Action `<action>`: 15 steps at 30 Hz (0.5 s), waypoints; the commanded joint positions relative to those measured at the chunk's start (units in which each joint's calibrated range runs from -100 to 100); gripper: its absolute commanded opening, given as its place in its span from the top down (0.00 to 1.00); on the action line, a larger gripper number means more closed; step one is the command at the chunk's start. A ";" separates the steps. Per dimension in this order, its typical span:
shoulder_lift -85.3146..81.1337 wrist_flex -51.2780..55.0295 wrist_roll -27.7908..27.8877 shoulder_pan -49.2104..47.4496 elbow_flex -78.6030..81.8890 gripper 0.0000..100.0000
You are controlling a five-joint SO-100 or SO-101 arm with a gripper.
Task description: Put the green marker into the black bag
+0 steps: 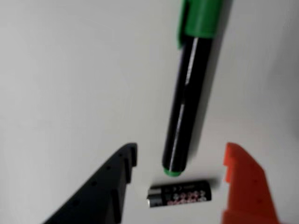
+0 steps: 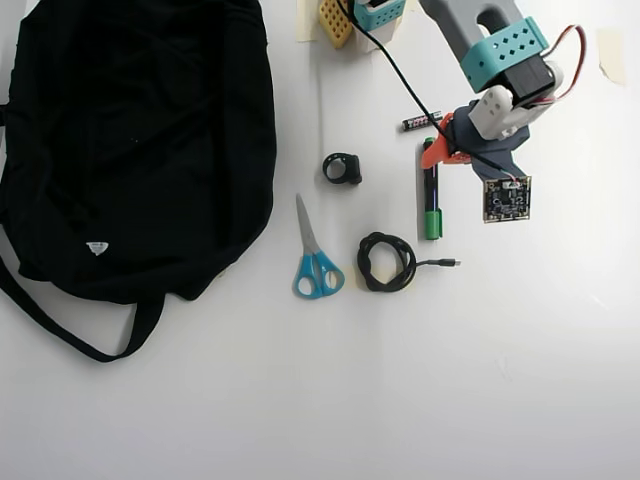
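Bright even light; wrist view blurred, overhead sharp.

arm [image 2: 500, 60]: reaching down | jaws: spread apart, empty

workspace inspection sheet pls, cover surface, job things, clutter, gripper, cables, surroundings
surface: white table, clean, evenly lit
job's things: green marker lies flat on the table, not gripped; black bag at the left of the overhead view, far from the marker
clutter: AAA battery just off the marker's end; blue-handled scissors; small black ring-shaped part
grippers: gripper open, black and orange fingers either side of the marker's end, holding nothing
cables: coiled black cable beside the scissors; arm wiring runs over the table top
surroundings: tape pieces at the top edge
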 commanded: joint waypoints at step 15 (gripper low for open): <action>4.52 -2.90 -1.10 2.25 -0.44 0.75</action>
